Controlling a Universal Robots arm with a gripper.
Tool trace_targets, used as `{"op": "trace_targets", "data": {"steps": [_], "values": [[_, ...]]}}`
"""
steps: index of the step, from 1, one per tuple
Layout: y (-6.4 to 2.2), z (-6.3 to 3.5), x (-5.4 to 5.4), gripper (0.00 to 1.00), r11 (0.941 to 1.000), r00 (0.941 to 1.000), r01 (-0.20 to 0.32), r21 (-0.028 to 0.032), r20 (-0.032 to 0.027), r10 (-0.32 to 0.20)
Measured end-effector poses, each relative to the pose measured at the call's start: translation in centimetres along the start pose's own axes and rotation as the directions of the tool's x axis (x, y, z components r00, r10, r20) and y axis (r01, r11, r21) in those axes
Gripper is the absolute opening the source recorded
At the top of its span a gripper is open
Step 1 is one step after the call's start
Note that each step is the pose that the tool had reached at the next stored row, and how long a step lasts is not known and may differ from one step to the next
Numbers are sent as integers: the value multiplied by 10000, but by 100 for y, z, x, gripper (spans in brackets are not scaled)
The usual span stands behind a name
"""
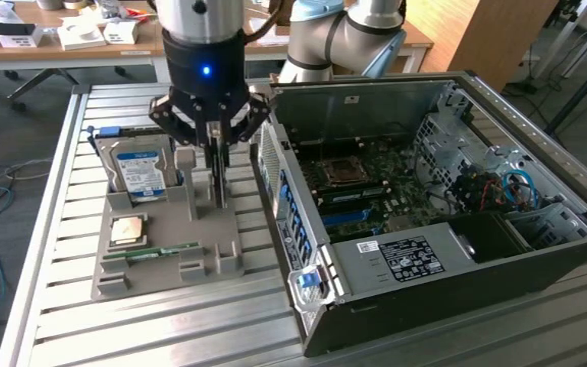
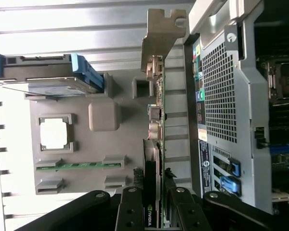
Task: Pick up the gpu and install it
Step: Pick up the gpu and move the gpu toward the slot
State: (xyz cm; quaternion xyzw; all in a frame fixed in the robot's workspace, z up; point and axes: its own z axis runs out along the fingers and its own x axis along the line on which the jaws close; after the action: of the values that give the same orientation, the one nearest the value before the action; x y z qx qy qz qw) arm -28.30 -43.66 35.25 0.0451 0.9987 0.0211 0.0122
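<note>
Wrist view: tool [image 2: 153, 192] clamps gpu [image 2: 155, 115] edge, just beside case [image 2: 226, 96] wall.

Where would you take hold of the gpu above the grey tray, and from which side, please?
By its upper long edge, from straight above, pinching the two flat faces: the gpu hangs on edge above the tray, metal bracket at one end. The gripper grips it this way.

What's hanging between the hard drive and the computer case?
The gpu hangs on edge there, above the tray, with the tool gripping it. The wrist view shows this best.
</note>
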Motion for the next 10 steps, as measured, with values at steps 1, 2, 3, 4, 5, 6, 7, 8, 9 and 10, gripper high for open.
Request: {"op": "trace_targets", "data": {"steps": [1, 2, 3, 4, 5, 6, 7, 8, 9, 10], "values": [[2, -40, -1, 27, 10000, 10000, 0, 0, 0, 0], [4, -80, -2, 27, 10000, 10000, 0, 0, 0, 0], [5, -118, -3, 27, 10000, 10000, 0, 0, 0, 0], [7, -154, -4, 27, 10000, 10000, 0, 0, 0, 0], [8, -191, -4, 27, 10000, 10000, 0, 0, 0, 0], [10, -221, -5, 27, 10000, 10000, 0, 0, 0, 0], [11, -248, -6, 27, 10000, 10000, 0, 0, 0, 0], [12, -275, -6, 27, 10000, 10000, 0, 0, 0, 0], [13, -302, -7, 27, 10000, 10000, 0, 0, 0, 0], [14, -328, -7, 27, 10000, 10000, 0, 0, 0, 0]]}}
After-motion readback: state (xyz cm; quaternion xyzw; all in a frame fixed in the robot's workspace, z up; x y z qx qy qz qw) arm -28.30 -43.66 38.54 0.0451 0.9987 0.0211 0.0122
